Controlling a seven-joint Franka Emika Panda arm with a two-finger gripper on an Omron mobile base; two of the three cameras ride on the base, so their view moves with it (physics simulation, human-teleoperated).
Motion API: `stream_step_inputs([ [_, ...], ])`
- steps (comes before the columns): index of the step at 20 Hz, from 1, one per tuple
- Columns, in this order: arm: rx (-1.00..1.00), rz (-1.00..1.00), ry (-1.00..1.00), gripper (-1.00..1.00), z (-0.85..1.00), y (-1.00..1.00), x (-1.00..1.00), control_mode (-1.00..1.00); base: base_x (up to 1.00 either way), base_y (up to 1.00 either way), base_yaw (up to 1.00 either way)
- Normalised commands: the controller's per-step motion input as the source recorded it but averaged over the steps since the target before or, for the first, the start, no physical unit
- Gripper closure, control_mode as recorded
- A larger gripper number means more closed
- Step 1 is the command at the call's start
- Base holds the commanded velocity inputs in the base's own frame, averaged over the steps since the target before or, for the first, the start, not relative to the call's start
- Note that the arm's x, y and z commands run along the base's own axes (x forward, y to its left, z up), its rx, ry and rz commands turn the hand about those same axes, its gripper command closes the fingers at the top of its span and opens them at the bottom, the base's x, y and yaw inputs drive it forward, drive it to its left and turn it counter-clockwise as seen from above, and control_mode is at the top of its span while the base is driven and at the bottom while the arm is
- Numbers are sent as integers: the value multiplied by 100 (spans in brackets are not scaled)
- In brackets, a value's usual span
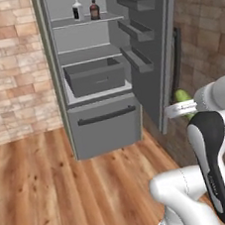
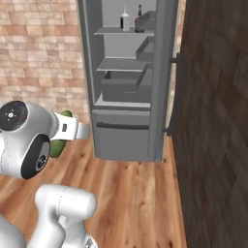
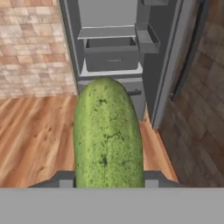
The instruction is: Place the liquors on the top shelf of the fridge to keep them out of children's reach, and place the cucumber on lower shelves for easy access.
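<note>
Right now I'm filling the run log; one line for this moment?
gripper: shut on cucumber | liquors: on top shelf | fridge: door open | cucumber: not yet shelved

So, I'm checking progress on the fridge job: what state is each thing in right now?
fridge: door swung open, lower drawer front shut.
clear-white bottle: upright on the top shelf.
dark red-brown bottle: upright on the top shelf, beside the clear one.
boxy drawer: open-topped, nothing seen in it.
cucumber: held off the floor, in front of the fridge, not yet shelved.
end effector: shut on the cucumber.
</note>
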Motion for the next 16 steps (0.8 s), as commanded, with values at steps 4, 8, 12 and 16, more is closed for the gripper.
stream_step_inputs([
  [4, 0, 0, 0, 100, 0, 0, 0, 100, 74, 28, 0],
  [8, 0, 0, 0, 100, 0, 0, 0, 100, 77, 33, 0],
  [12, 0, 0, 0, 100, 0, 0, 0, 100, 73, 35, 0],
  [16, 0, 0, 0, 100, 0, 0, 0, 100, 69, 24, 0],
])
